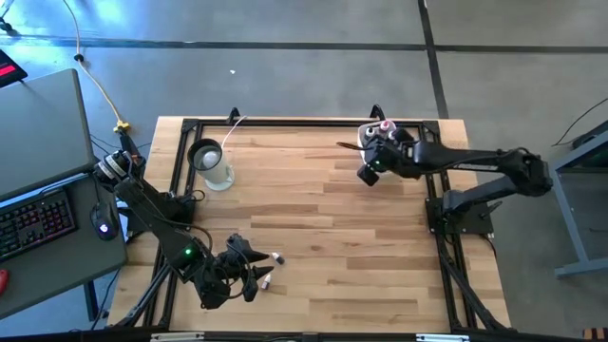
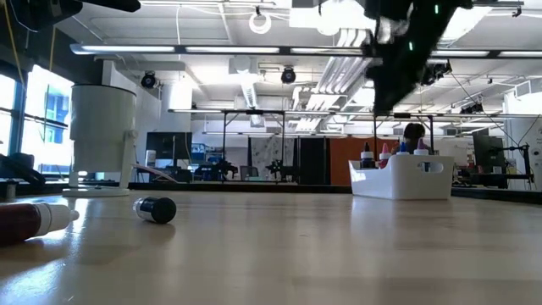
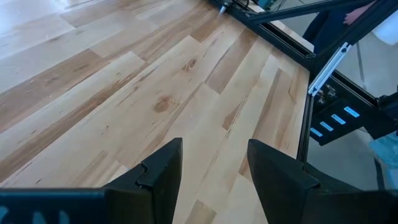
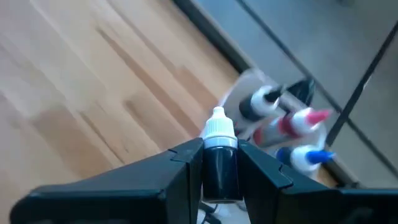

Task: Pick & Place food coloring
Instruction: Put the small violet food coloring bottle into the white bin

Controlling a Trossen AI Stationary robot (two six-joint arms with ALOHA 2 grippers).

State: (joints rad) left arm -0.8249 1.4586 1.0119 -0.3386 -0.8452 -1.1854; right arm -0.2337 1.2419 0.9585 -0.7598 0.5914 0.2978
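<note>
At the near left of the table, the left gripper hangs with its fingers spread apart and nothing between them, and two food coloring bottles lie just beside it. Far right, the right gripper is clenched on a dark white-tipped dropper bottle above the white tub, which holds more bottles.

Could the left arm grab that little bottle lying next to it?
Probably yes. The left gripper is open and empty, the bottle lies right beside it on bare table, and nothing stands between.
</note>
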